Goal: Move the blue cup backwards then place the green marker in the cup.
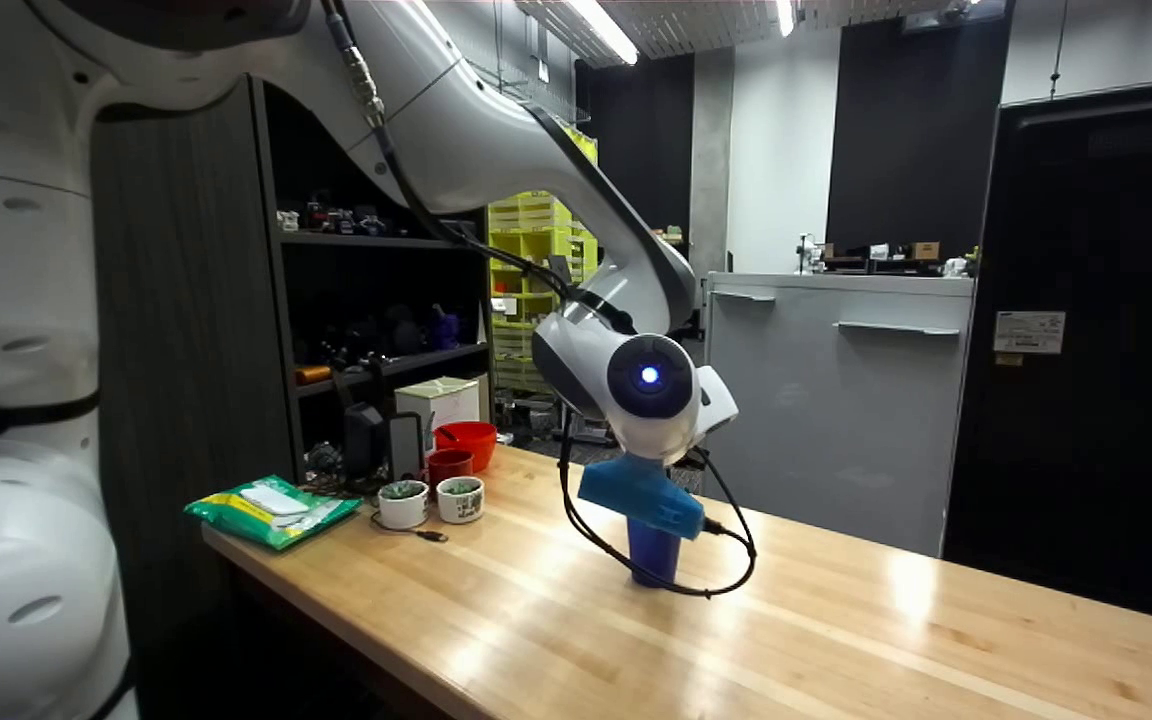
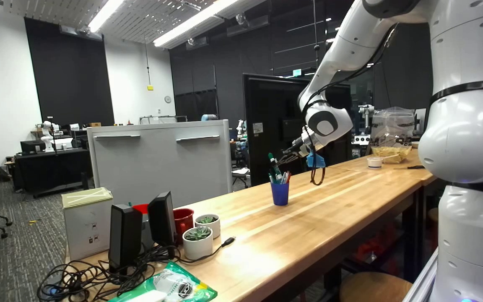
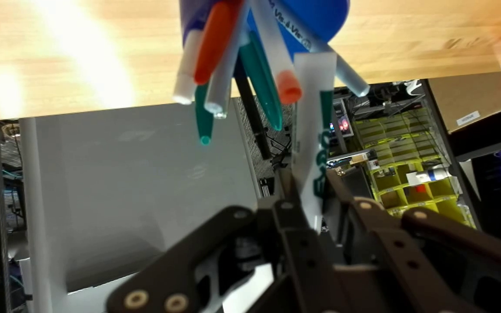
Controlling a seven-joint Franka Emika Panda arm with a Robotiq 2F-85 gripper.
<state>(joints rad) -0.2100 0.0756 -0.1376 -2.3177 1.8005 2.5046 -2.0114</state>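
Low over the counter [image 2: 321, 205], the fingers [image 3: 338, 188] are closed snugly on the green Expo marker [image 3: 311, 143], its long axis tilted, lower end toward the mouth of the upright blue pen cup [image 2: 280, 195] just below and ahead; whether it sits inside the rim I cannot tell. Beyond, the long edge facing the grey cabinet [image 2: 157, 167] is near; more room lies toward the opposite edge.

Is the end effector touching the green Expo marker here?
Touching: the wrist view shows the end effector gripping the green Expo marker, its jaws closed against both sides of the barrel.
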